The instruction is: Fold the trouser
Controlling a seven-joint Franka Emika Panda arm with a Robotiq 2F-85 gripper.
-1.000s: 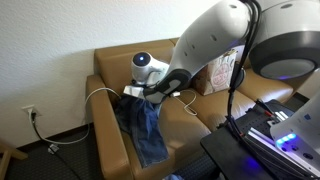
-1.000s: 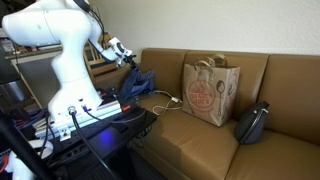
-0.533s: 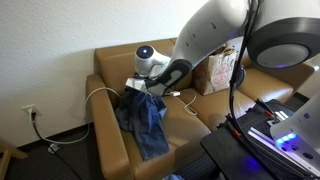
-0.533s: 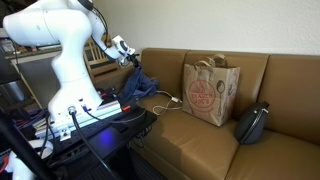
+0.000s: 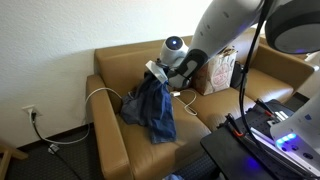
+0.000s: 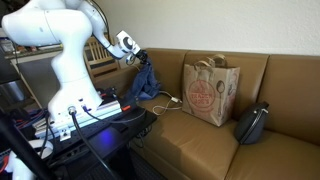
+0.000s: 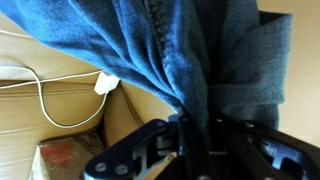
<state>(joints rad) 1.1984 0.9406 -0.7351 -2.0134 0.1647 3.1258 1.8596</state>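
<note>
Well, in an exterior view the big white arm (image 5: 225, 30) reaches across the tan couch (image 5: 108, 140). Its gripper (image 5: 160, 72) is up over the seat nearest the armrest, clamped on a bunch of the blue denim trousers (image 5: 150, 108). The cloth hangs down from the jaws in a loose, crumpled drape, and its lower folds rest on the seat cushion. A white cable (image 5: 100, 93) trails over the armrest just beside the denim. A brown paper bag (image 5: 220, 70) stands upright against the backrest on the far side of the arm, and a wall socket (image 5: 28, 112) sits low on the wall, to the side of the couch.

In an exterior view from the opposite end, the arm (image 6: 65, 50) rises at the edge of the picture. The gripper (image 6: 135, 55) is held level with the top of the backrest. The trousers (image 6: 147, 82) dangle under it at the end of the couch (image 6: 190, 140), bunched rather than flat. The cable (image 6: 165, 99) lies on the cushion between the denim and the paper bag (image 6: 208, 90). A dark bag (image 6: 252, 122) rests on the far seat.

In the wrist view denim fills most of the picture. The trousers (image 7: 170, 50) gather into a tight pleat that runs straight into the gripper (image 7: 190, 135), whose jaws are closed on the fabric. Beside the cloth lie the cable and its plug (image 7: 105, 84) on the couch (image 7: 135, 110), with a corner of the paper bag (image 7: 65, 160) below.
</note>
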